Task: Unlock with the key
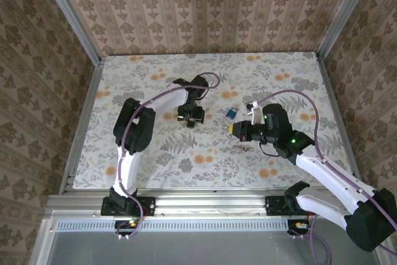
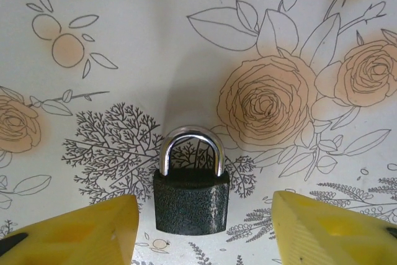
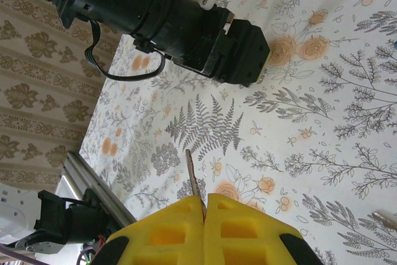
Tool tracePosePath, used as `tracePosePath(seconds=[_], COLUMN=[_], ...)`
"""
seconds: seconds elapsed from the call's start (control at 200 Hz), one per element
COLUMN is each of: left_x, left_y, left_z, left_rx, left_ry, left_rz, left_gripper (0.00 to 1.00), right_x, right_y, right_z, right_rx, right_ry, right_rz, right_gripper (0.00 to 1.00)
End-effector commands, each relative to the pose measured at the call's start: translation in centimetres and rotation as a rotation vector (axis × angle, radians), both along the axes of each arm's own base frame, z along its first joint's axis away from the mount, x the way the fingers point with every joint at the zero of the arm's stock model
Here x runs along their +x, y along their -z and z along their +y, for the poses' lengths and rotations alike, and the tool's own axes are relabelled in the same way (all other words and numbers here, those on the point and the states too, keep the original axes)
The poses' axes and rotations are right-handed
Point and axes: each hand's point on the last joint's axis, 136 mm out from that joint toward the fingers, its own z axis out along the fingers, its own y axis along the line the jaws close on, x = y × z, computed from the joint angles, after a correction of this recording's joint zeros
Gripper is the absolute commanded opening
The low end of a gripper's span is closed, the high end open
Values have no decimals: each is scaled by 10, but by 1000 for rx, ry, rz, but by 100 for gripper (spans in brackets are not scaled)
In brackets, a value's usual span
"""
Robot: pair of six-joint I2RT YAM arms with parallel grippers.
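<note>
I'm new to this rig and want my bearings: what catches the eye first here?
A dark padlock with a silver shackle lies flat on the flowered tablecloth, between the yellow fingers of the open left hand. The right hand is shut on a thin key, its blade sticking out.

Black padlock point(image 2: 191, 202), silver shackle point(image 2: 165, 153), cream floral-patterned table point(image 2: 124, 23)
</note>
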Motion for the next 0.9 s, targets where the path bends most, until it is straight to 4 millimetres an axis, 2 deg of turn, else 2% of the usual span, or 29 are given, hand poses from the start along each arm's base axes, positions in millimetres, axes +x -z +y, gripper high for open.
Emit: tracePosePath(seconds=[0.0, 0.185, 0.42, 0.665, 0.835, 0.895], left_x=[-5, -7, -9, -11, -13, -12], left_y=[5, 11, 20, 28, 30, 28], left_z=[10, 15, 11, 14, 15, 16], left_rx=[83, 107, 102, 116, 100, 94], left_ry=[24, 13, 13, 19, 7, 2], left_rz=[24, 33, 54, 74, 83, 78], left_gripper=[58, 56, 40, 37, 23, 25], right_x=[0, 0, 2, 2, 3, 3], right_y=[2, 5, 8, 10, 11, 12], right_z=[-2, -3, -1, -2, -2, -2], right_rx=[-7, -7, -8, -10, -15, -17], right_ry=[17, 19, 15, 21, 22, 21], right_rz=[-5, -3, 5, 6, 7, 7], right_gripper=[0, 0, 0, 0, 0, 0])
